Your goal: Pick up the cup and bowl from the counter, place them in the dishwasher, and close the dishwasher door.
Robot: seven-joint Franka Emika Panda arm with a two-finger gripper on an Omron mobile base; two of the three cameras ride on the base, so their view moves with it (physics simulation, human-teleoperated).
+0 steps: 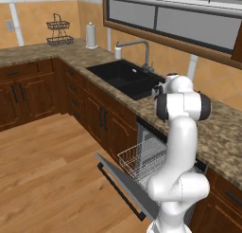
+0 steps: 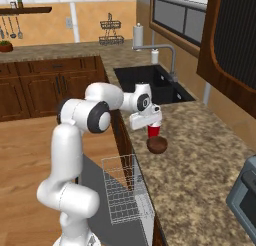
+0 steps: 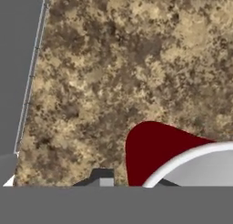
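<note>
Now the claw (image 2: 151, 126) clamps onto the cup (image 2: 154, 131) on the counter (image 2: 200, 155), bowl (image 2: 157, 145) just beside it.

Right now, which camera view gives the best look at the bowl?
The right base view: the bowl sits in plain sight on the counter, right beside the cup. In the left base view the arm covers that spot. The hand view has the cup's red side and white rim.

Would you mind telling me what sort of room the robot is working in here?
A rendered home kitchen, it seems: a granite counter with a black sink and faucet, and an open dishwasher with its white rack pulled out.
</note>
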